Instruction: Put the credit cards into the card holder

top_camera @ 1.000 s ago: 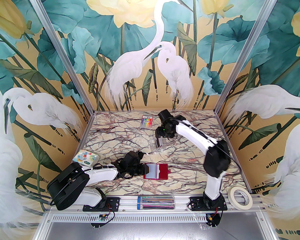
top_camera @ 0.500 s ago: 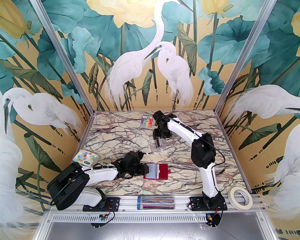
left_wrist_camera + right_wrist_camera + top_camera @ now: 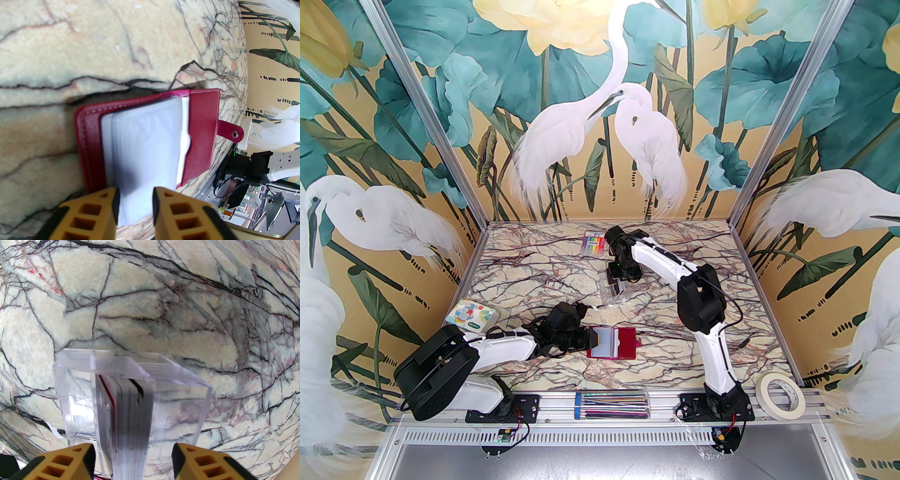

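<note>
Risks. Near: card holder (image 3: 201, 126) lies open on the marble table (image 3: 70, 35); its slippery clear sleeves (image 3: 145, 145) may slide out of the pinch, letting it flop shut. Far: the credit cards (image 3: 131, 408) stand packed on edge in the clear box (image 3: 77, 390); a wide bite would likely lift several, or tip the light box.
Fingers. The left gripper (image 3: 135, 191): narrow, seemingly clamped on the sleeves' left edge. The right gripper (image 3: 132, 448): spread wide, straddling the stack, gripping nothing.
</note>
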Action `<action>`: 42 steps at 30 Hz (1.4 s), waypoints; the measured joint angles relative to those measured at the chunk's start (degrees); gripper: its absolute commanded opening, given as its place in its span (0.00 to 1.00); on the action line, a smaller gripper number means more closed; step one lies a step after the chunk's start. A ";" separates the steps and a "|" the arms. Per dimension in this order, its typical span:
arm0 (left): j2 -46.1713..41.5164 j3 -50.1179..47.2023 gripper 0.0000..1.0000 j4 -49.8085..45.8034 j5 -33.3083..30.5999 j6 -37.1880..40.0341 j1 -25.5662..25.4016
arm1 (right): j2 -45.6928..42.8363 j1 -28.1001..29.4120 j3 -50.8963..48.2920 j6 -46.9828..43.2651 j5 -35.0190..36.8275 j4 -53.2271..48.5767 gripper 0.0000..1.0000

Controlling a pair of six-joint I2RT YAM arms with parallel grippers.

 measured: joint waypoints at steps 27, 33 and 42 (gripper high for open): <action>0.00 0.00 0.30 0.02 0.00 0.00 0.00 | 3.54 0.11 4.74 -0.26 1.84 -3.13 0.54; 0.00 0.00 0.30 0.00 0.00 0.00 0.00 | 4.22 0.28 5.70 -0.85 2.43 -3.69 0.53; 0.00 0.00 0.30 0.02 0.00 0.02 0.00 | 4.72 0.87 6.03 -1.20 3.37 -4.70 0.49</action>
